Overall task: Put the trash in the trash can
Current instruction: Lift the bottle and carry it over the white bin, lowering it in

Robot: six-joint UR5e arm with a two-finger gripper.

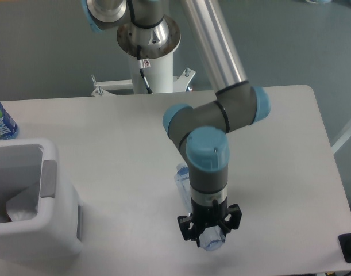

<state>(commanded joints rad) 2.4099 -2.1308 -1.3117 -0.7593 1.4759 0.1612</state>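
A: How are the fingers set?

B: The gripper (209, 230) is around the clear bottle (184, 179) near one end, the rest trailing behind the wrist; whether the fingers touch it cannot be told.

A: What should be done well?

B: It should be lifted level and carried far left to the trash can (34, 230), where the tissue (23, 207) already lies.

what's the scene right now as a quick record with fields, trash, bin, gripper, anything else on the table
tissue: crumpled white tissue lies inside the trash can
bottle: clear plastic bottle is under the wrist, mostly hidden by the arm
trash can: white bin at the front left, open top
gripper: gripper around the bottle's near end; contact cannot be told
other: blue-label bottle at the far left edge of the table
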